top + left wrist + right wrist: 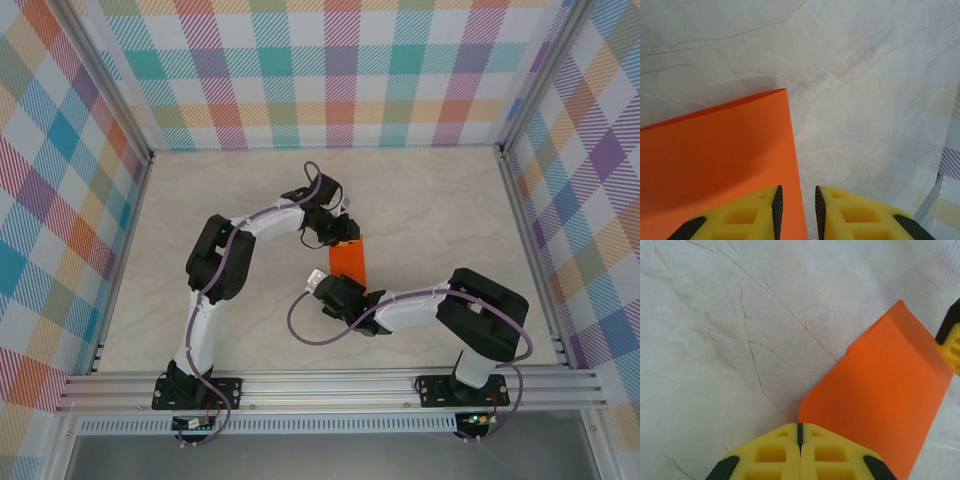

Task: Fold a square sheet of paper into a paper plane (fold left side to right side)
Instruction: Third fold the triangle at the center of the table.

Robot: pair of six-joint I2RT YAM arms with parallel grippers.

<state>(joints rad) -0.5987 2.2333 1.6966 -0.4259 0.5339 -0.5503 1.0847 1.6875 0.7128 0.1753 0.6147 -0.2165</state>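
Matt orange paper (715,160), smooth marble-look tbl (865,75)

Pale marble-veined tabletop (230,200), pastel plaid walls (330,70) on three sides, aluminium frame rails (330,385) along near edge, even light.

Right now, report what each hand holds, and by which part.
Only the right hand grips something. The left hand is open astride the edge of the folded orange paper sheet; the shut right hand pinches its corner.
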